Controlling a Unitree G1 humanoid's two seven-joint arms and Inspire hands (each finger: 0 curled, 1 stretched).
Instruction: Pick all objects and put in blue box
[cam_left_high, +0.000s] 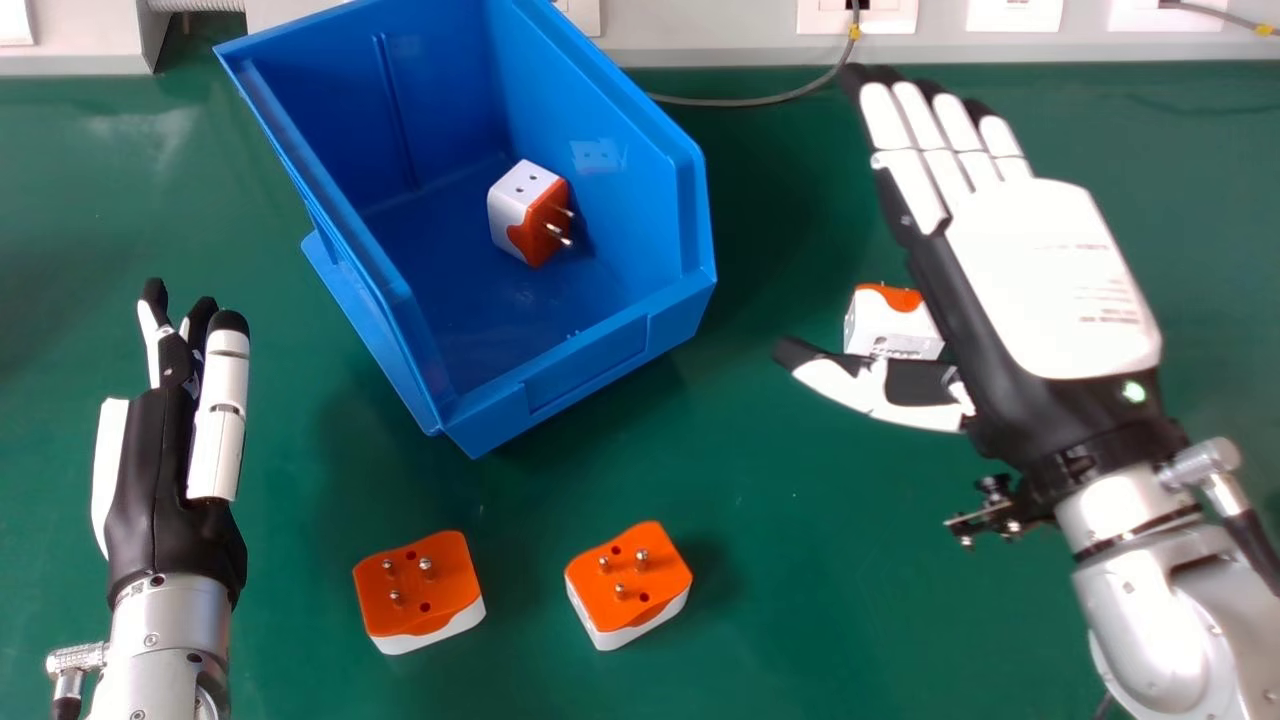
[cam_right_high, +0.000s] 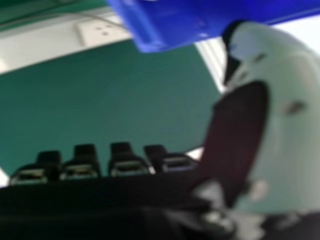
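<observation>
My right hand (cam_left_high: 1040, 270) is open at the right of the head view, above a white and orange adapter (cam_left_high: 892, 318) that it partly covers. In the right hand view the thumb of this hand (cam_right_high: 280, 125) stands beside the blue box (cam_right_high: 175, 25). The blue box (cam_left_high: 580, 372) holds one white and orange adapter (cam_left_high: 528, 212). Two orange-topped adapters, one on the left (cam_left_high: 420, 590) and one on the right (cam_left_high: 628, 583), lie pins up on the green table nearer the front. My left hand (cam_left_high: 165, 430) rests open at the left, touching none of them.
A grey cable (cam_left_high: 760, 101) runs along the table's back edge to a row of white wall sockets (cam_left_high: 856, 14). The green table (cam_left_high: 800, 600) spreads around the box, and the box stands at an angle near its back edge.
</observation>
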